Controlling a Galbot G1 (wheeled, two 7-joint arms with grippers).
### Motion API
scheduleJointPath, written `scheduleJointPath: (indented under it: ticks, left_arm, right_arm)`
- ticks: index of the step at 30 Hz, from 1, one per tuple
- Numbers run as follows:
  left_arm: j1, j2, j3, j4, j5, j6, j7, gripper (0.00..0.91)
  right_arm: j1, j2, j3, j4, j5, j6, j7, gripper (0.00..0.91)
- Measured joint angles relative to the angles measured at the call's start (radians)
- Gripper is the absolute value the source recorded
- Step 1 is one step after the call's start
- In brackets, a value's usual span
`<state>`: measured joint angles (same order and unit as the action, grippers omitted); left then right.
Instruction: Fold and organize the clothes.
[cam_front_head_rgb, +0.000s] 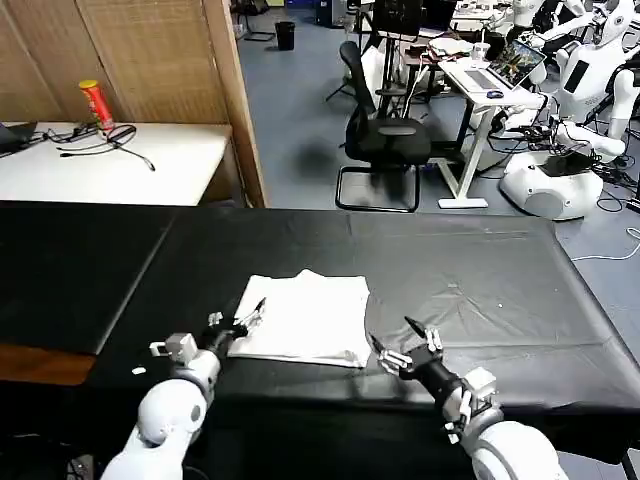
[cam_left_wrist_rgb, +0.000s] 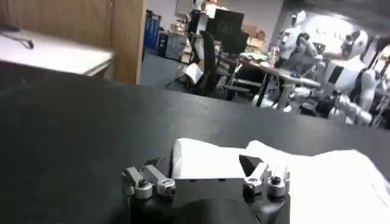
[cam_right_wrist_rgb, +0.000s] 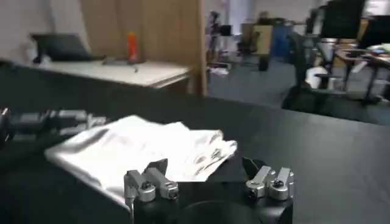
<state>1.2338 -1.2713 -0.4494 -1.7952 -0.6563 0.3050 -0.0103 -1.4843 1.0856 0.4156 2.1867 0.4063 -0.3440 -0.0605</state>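
Observation:
The clothes are one white T-shirt (cam_front_head_rgb: 305, 318), folded into a rough rectangle near the front middle of the black table (cam_front_head_rgb: 480, 270). My left gripper (cam_front_head_rgb: 245, 318) is open at the shirt's left edge. In the left wrist view the shirt (cam_left_wrist_rgb: 317, 176) reaches in between the spread fingers of the left gripper (cam_left_wrist_rgb: 204, 165). My right gripper (cam_front_head_rgb: 395, 340) is open just off the shirt's front right corner. In the right wrist view the rumpled shirt (cam_right_wrist_rgb: 134, 149) lies just ahead of the right gripper (cam_right_wrist_rgb: 205, 166), with nothing between its fingers.
A white desk (cam_front_head_rgb: 110, 160) with a red can (cam_front_head_rgb: 96, 103) and cables stands at the back left beside a wooden partition (cam_front_head_rgb: 235, 90). Beyond the table are an office chair (cam_front_head_rgb: 385, 135) and white robots (cam_front_head_rgb: 560, 150). The table's right half is bare.

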Motion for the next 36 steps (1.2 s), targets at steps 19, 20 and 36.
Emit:
scheduleJointPath:
  ticks: [19, 20, 36]
  left_arm:
    - [0.003, -0.010, -0.026, 0.052, -0.154, -0.011, 0.020, 0.029]
    - [0.003, -0.010, -0.027, 0.052, -0.161, -0.011, 0.019, 0.000]
    - [0.001, 0.044, -0.060, -0.006, -0.010, 0.017, -0.016, 0.000]
  right_arm:
    - [0.011, 0.020, 0.018, 0.007, -0.001, 0.003, -0.001, 0.878]
    - [0.013, 0.021, 0.018, 0.005, -0.001, 0.004, -0.002, 0.878]
    - [0.019, 0.038, 0.022, -0.009, -0.036, 0.015, 0.001, 0.878]
